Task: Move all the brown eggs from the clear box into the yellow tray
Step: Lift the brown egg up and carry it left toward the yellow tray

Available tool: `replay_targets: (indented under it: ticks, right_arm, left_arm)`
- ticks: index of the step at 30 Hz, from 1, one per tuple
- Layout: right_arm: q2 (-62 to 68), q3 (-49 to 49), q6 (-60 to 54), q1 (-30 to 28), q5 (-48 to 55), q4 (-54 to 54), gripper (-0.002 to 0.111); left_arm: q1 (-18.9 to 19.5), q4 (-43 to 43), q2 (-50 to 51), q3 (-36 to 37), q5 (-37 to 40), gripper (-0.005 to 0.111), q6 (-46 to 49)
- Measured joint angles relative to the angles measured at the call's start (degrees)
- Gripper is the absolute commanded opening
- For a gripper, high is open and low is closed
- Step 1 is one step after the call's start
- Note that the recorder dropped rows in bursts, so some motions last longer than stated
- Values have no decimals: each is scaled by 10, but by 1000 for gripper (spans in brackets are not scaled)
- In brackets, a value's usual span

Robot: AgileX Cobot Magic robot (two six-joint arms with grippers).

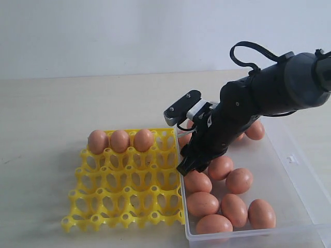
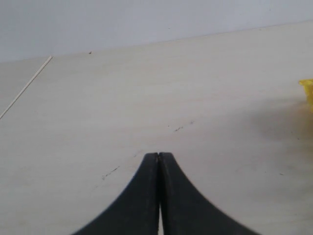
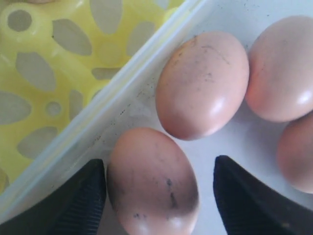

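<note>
Fingers of the left end effector (image 2: 158, 155) are pressed together, clenched on nothing, over the bare tabletop (image 2: 146, 88). Next is the yellow tray (image 1: 124, 191), with three brown eggs (image 1: 119, 140) standing in its far row. The clear box (image 1: 289, 175) lies just beside it, with more eggs loose inside. The right end effector (image 1: 190, 166) is lowered into this box, released, its jaws wide on both sides of one egg (image 3: 154, 186) near the box wall.

You have bright, soft, even light throughout. Beside the clear box (image 1: 289, 170), the yellow tray (image 1: 129, 181) casts only a faint shadow. Inside that box, the brown eggs (image 3: 203, 85) show small pale highlights and look sharp in your right wrist view. The exterior view is slightly grainy.
</note>
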Motion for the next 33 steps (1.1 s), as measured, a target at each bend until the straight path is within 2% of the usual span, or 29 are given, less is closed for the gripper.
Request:
replay_targets:
  ticks: [2, 4, 6, 9, 10, 19, 26, 33]
  right_arm:
    - [4, 0, 0, 0, -5, 0, 61]
    - [6, 0, 0, 0, -8, 0, 53]
    - [6, 0, -1, 0, -8, 0, 38]
    - [6, 0, -1, 0, -8, 1, 5]
    - [6, 0, -1, 0, -8, 1, 0]
    - [-95, 37, 15, 0, -52, 20, 0]
    - [-189, 96, 38, 1, -180, 104, 0]
    - [-181, 106, 122, 25, -290, 120, 0]
  left_arm:
    - [0, 0, 0, 0, 0, 0, 0]
    - [0, 0, 0, 0, 0, 0, 0]
    - [0, 0, 0, 0, 0, 0, 0]
    - [0, 0, 0, 0, 0, 0, 0]
    - [0, 0, 0, 0, 0, 0, 0]
    - [0, 0, 0, 0, 0, 0, 0]
    - [0, 0, 0, 0, 0, 0, 0]
    - [0, 0, 0, 0, 0, 0, 0]
